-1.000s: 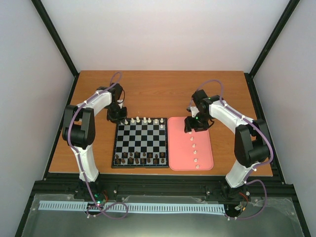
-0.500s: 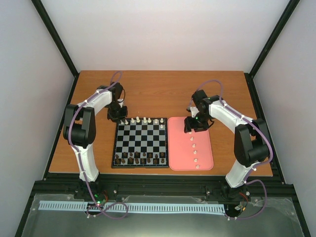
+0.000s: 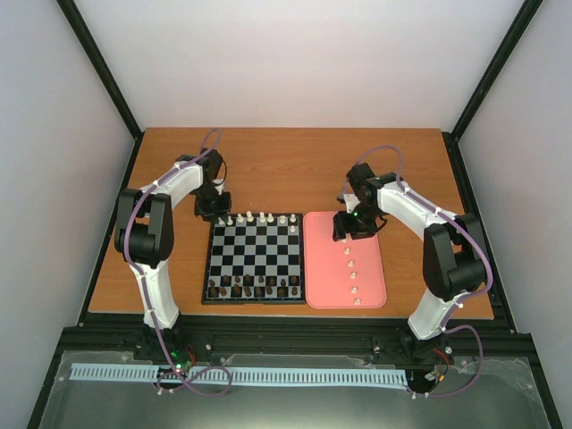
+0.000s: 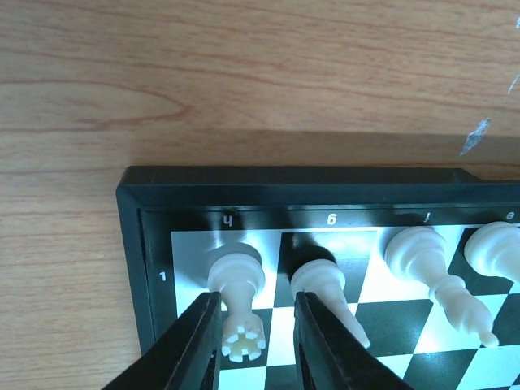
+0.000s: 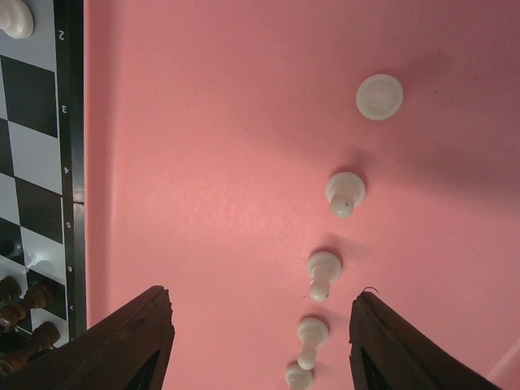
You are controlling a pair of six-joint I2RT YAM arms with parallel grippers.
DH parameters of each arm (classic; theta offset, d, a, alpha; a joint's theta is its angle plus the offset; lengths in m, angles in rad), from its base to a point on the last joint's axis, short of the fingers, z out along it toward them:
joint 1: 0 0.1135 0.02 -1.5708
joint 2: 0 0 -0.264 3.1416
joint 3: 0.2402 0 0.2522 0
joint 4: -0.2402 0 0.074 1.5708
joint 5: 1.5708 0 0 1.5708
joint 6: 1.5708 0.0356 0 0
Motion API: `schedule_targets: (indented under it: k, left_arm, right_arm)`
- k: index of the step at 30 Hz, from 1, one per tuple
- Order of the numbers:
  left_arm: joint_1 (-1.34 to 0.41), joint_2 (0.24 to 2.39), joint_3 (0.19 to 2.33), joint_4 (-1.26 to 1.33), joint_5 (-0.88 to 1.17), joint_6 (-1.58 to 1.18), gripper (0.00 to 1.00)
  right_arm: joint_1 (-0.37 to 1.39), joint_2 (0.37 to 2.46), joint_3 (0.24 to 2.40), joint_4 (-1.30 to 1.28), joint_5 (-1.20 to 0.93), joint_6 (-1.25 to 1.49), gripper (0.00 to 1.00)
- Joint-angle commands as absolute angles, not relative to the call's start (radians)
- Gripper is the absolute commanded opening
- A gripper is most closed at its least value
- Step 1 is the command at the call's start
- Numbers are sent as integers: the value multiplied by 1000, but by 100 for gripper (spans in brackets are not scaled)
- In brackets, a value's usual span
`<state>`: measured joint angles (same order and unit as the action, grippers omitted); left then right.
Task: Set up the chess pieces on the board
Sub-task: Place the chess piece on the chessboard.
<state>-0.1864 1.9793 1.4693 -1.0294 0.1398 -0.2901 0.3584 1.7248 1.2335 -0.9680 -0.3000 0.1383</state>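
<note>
Nearest, dark brown pieces [image 3: 250,288] line the near row of the board [image 3: 255,255], which lies on the wooden worktop [image 3: 286,170] with a pink tray [image 3: 371,268] just beside its right edge. On the tray a column of white pawns [image 3: 353,276] runs from near to far. The right fingers [image 5: 130,341] hang over the tray's far part, spread wide with nothing between them. Farther back, white pieces [image 3: 264,217] stand along the board's far row. At the far-left corner the left fingers [image 4: 191,349] straddle a white rook [image 4: 236,276] standing on the corner square. They are narrowly spread: one finger sits at the rook's side, and a strip of board shows between the rook and the other finger, which stands in front of the next white piece [image 4: 321,280].
</note>
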Motion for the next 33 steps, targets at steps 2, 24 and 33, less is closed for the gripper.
schedule_targets:
  k: [2,24,33]
  left_arm:
    - [-189,2003,1506,-1044,150,-267,28]
    - [-188,1982,1509,-1054,111,-260,36]
    - [-187,1973,1522,-1061,93,-261,36]
  right_arm:
    - [347,1736,1243,-959,-305,129,60]
    - [348,1741,1245,-959,-323,123,60]
    - [348,1742,1249,-960,-327,123,60]
